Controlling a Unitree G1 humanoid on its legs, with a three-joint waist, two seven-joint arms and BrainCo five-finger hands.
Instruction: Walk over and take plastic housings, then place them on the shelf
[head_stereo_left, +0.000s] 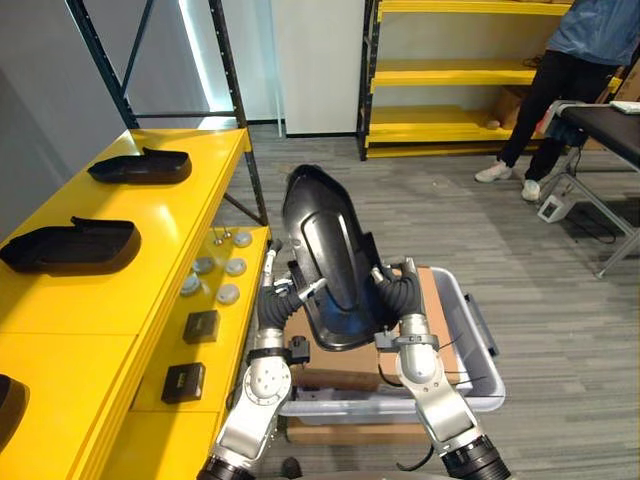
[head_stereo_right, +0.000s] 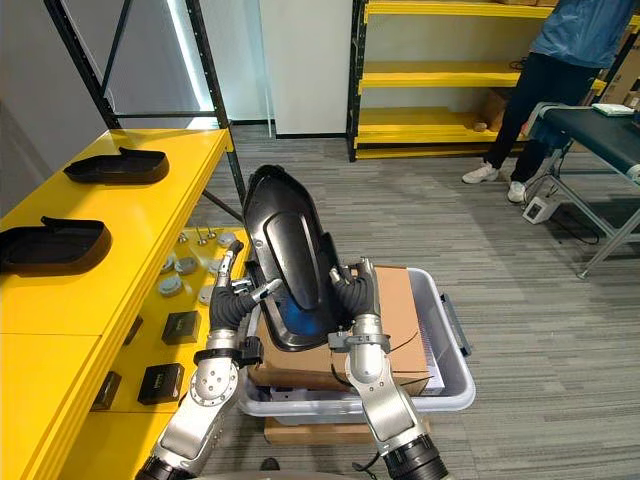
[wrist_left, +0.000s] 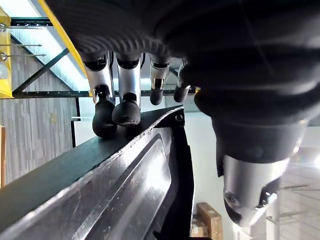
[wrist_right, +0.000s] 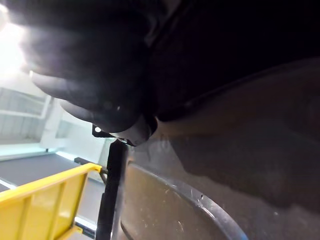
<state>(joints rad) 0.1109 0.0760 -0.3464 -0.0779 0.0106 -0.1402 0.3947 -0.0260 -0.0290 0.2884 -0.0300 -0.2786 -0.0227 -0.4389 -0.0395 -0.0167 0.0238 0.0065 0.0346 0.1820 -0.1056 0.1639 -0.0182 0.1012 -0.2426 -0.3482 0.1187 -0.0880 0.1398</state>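
My left hand (head_stereo_left: 283, 298) is open against the black plastic housing (head_stereo_left: 325, 250). The left wrist view shows this plainly: the fingers (wrist_left: 126, 110) reach open past the housing's rim, dark tips on its outer side, with the thumb (wrist_left: 247, 192) on the inner side. The head views give none of that detail. There the hand is mostly ribbed cover against the housing's left edge.

My right hand (head_stereo_left: 398, 290) sits against the housing's right edge. Its wrist view gives little but dark cover and the housing's glossy surface, so I cannot tell how it grips.

Between both hands the housing stands nearly upright, its hollow side toward me, its top leaning toward the yellow shelf (head_stereo_left: 150, 260). It is held above a cardboard box (head_stereo_right: 395, 310) that lies in a grey bin (head_stereo_right: 447, 340).

On my left the shelf's top level carries 2 more housings, one far (head_stereo_left: 140, 167) and one nearer (head_stereo_left: 70, 246), well apart, with bare yellow surface between and before them. A 3rd dark shape (head_stereo_left: 8, 405) is cut off at the picture's edge.

The lower level holds grey discs (head_stereo_left: 228, 294) and 4 small black boxes (head_stereo_left: 201, 326).

Ahead and right the floor lies open up to a yellow rack (head_stereo_left: 440, 72), where a person (head_stereo_left: 560, 80) stands beside a dark table (head_stereo_left: 605, 125).
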